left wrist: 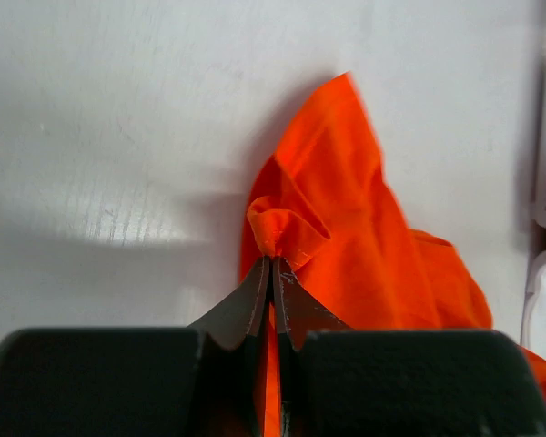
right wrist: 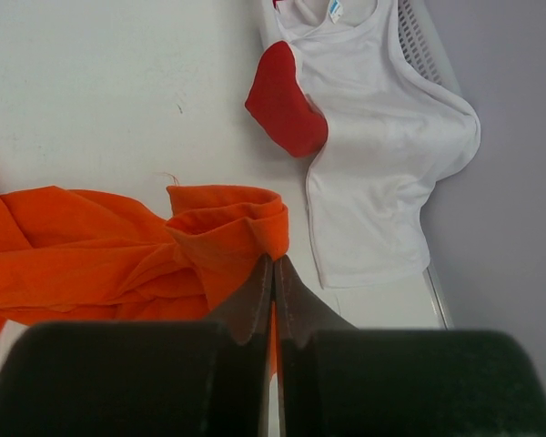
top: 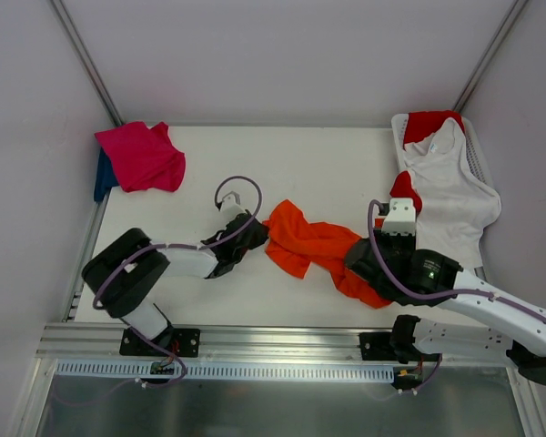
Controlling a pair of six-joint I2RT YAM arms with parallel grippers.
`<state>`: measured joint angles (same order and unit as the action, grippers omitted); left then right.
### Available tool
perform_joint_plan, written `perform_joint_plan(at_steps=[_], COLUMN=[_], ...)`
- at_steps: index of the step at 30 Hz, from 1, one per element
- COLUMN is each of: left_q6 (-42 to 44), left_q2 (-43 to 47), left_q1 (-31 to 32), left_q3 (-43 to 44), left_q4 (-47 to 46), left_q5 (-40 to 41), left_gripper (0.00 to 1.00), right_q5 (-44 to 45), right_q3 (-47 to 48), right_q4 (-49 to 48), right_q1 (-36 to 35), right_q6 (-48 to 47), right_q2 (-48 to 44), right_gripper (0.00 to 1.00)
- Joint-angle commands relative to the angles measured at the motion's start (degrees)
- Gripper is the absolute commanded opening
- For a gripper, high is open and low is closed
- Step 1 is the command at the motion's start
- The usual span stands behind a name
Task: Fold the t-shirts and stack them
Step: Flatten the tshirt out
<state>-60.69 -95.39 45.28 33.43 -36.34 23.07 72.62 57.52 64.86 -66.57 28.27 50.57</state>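
Judging by how things lie, little is done. The orange t-shirt (top: pixel 314 248) is stretched, crumpled, across mid-table, each end pinched in jaws pressed together: the left gripper (left wrist: pixel 271 266) on one, the right gripper (right wrist: pixel 273 266) on the other. A magenta t-shirt (top: pixel 144 157) over a dark blue t-shirt (top: pixel 101 179) in the far left corner may be a started stack, but folding cannot be confirmed. The white t-shirt (top: pixel 450 196) and red t-shirt (top: pixel 432 123) are draped on the basket (top: pixel 479 157), unfolded.

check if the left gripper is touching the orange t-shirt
Touching. The left wrist view shows the left gripper with its fingers pinched shut on a bunched fold of the orange t-shirt, with cloth running down between them.
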Motion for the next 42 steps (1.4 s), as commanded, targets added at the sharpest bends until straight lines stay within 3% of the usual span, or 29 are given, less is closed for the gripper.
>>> perform_joint_plan(at_steps=[1,5,9,12,18,21,26,33,36,42], left_q6=[12.3,22.3,33.8,36.0,42.8,49.2,56.5,56.9,55.2,52.2], left_q2=[13.2,25.8,35.7,41.1,48.3,52.2,58.9,62.4,62.8,62.7], left_q1=[-0.4,-0.5,-0.5,-0.5,-0.4,-0.3,-0.3,-0.5,-0.5,-0.5], left_q3=[3.3,4.7,8.9,13.1,26.5,37.5,48.7,63.2,66.0,67.0], left_q4=[11.3,18.5,26.5,33.8,48.2,54.6,60.0,65.0,65.6,65.5], left_q5=[4.5,9.9,10.0,11.1,8.9,4.7,-11.3,-22.8,-28.2,-36.2], left_gripper=[0.0,0.0,0.0,0.0,0.0,0.0,0.0,0.0,0.0,0.0], right_q5=[1.4,0.8,0.5,1.4,1.0,-4.2,-27.8,-64.5,-76.2,-85.0], right_q3=[2.3,2.8,3.3,5.7,11.2,15.1,23.6,46.9,51.3,51.8], right_q4=[-1.7,-6.9,-11.8,-14.0,-22.4,-31.6,-33.6,-13.6,-13.3,-19.1], right_q1=[0.3,0.3,0.3,0.4,0.3,0.2,0.3,0.2,0.3,0.4], right_q6=[-3.2,-9.5,-15.8,-19.3,-34.9,-41.5,-47.3,-45.1,-43.2,-41.3], right_q2=[-2.1,-4.3,-5.5,-5.5,-8.8,-14.2,-19.0,-8.6,-5.9,-6.9], right_gripper=[0.0,0.0,0.0,0.0,0.0,0.0,0.01,0.0,0.01,0.01])
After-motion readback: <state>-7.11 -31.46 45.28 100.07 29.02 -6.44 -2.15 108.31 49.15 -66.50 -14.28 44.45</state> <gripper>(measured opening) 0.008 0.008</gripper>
